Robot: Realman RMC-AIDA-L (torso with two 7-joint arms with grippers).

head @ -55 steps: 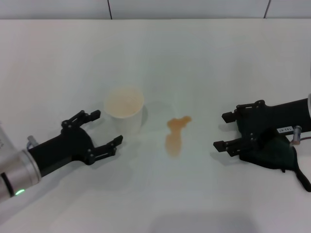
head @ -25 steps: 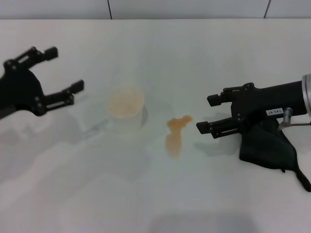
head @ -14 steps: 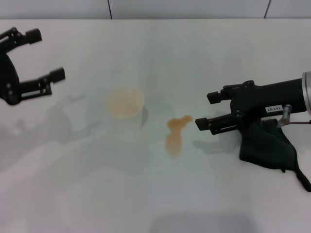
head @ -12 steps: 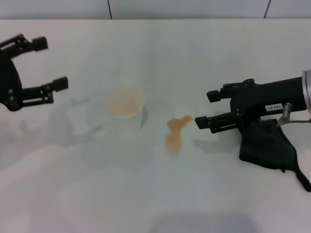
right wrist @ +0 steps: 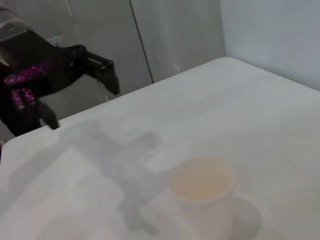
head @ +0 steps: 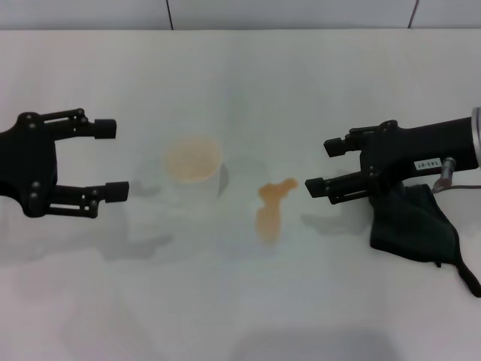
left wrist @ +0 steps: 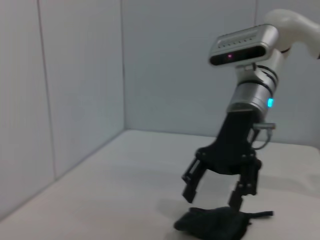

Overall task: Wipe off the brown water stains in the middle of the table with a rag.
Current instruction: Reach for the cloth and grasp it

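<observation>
The brown water stains (head: 270, 207) lie as an orange-brown blotch in the middle of the white table (head: 248, 301). The dark rag (head: 415, 226) lies crumpled at the right, under the right arm's wrist. My right gripper (head: 322, 165) is open and empty, its fingertips pointing at the stain from a short way to its right. The left wrist view shows that gripper (left wrist: 212, 199) hovering just above the rag (left wrist: 214, 225). My left gripper (head: 111, 159) is open and empty at the left, facing a cup (head: 193, 170).
The pale cup with an orange-brown top stands just left of the stain and also shows in the right wrist view (right wrist: 202, 189), with the left gripper (right wrist: 84, 105) beyond it. A grey wall (head: 285, 13) runs along the table's far edge.
My left gripper has risen from beside the cup's left side to the far left, still open. My right gripper has risen and moved slightly to the left.
</observation>
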